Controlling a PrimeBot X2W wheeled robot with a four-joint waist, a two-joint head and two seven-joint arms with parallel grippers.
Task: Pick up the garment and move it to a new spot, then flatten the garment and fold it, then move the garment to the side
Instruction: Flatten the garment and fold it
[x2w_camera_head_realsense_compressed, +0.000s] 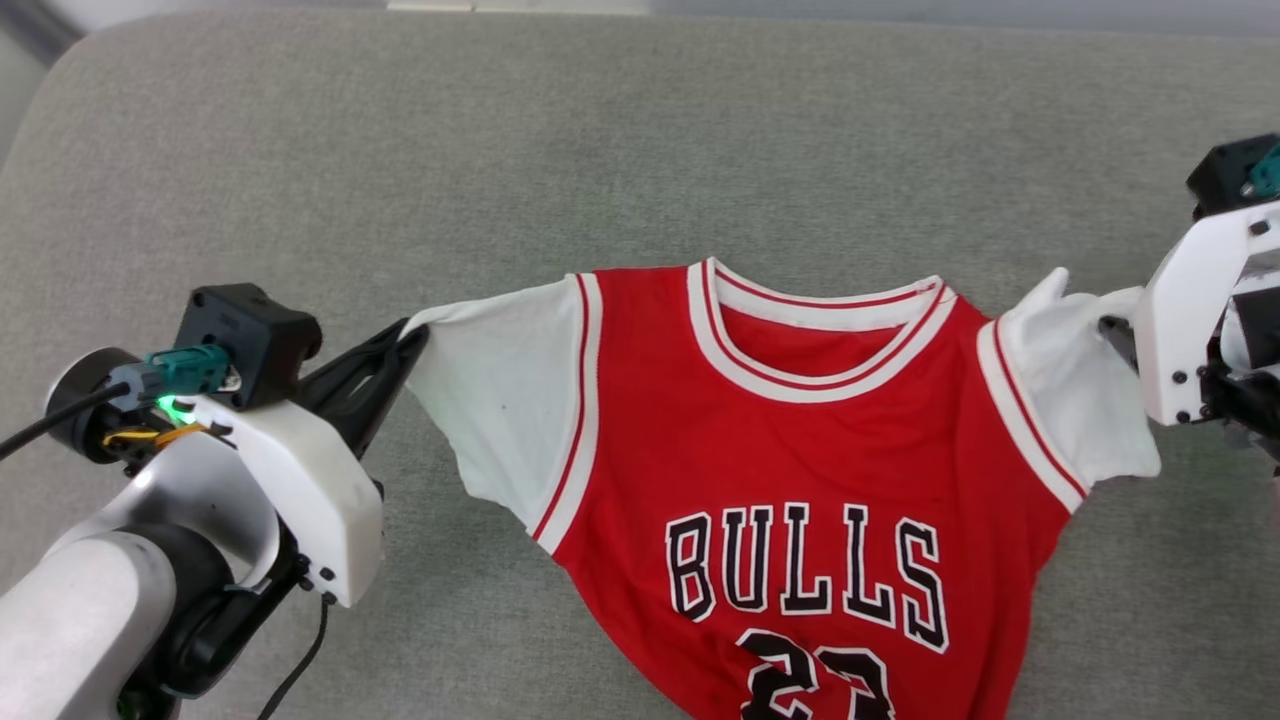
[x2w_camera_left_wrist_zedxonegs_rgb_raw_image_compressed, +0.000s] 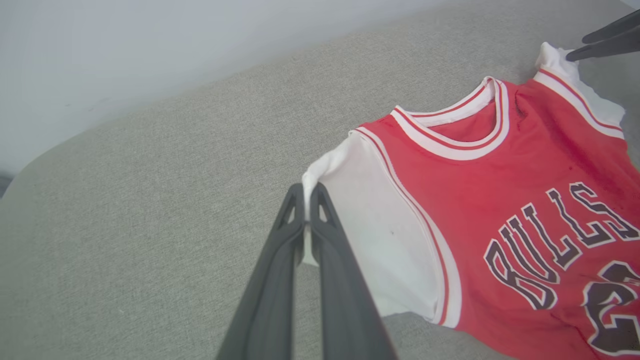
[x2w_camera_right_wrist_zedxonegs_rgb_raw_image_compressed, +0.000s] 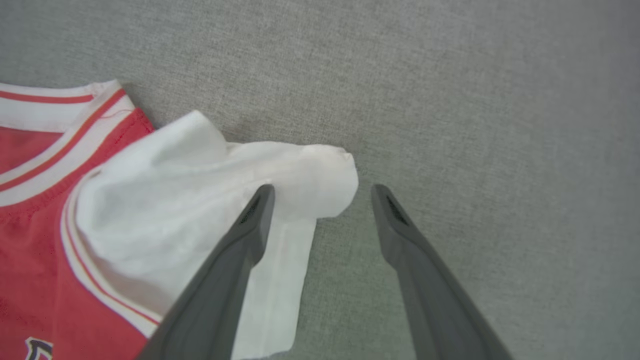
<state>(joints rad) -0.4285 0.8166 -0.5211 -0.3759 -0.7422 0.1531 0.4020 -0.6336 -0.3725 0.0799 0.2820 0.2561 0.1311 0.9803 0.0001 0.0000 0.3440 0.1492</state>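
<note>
The garment (x2w_camera_head_realsense_compressed: 800, 450) is a red jersey with white short sleeves, striped collar trim and black lettering, lying front up on a grey fabric surface. My left gripper (x2w_camera_head_realsense_compressed: 412, 335) is shut on the edge of the view-left white sleeve (x2w_camera_left_wrist_zedxonegs_rgb_raw_image_compressed: 370, 235); in the left wrist view its fingertips (x2w_camera_left_wrist_zedxonegs_rgb_raw_image_compressed: 306, 192) pinch that cloth. At the other sleeve (x2w_camera_right_wrist_zedxonegs_rgb_raw_image_compressed: 210, 200), my right gripper (x2w_camera_right_wrist_zedxonegs_rgb_raw_image_compressed: 322, 190) stands open. The sleeve's bunched end reaches into the gap, and one finger (x2w_camera_right_wrist_zedxonegs_rgb_raw_image_compressed: 250, 225) rests over the cloth. The jersey's lower part runs off the bottom of the head view.
The grey cushioned surface (x2w_camera_head_realsense_compressed: 640, 140) stretches wide behind and to both sides of the jersey. Its rounded far-left corner (x2w_camera_head_realsense_compressed: 50, 90) drops away, and a pale wall (x2w_camera_left_wrist_zedxonegs_rgb_raw_image_compressed: 150, 50) stands beyond it. A black cable (x2w_camera_head_realsense_compressed: 300, 660) hangs under my left forearm.
</note>
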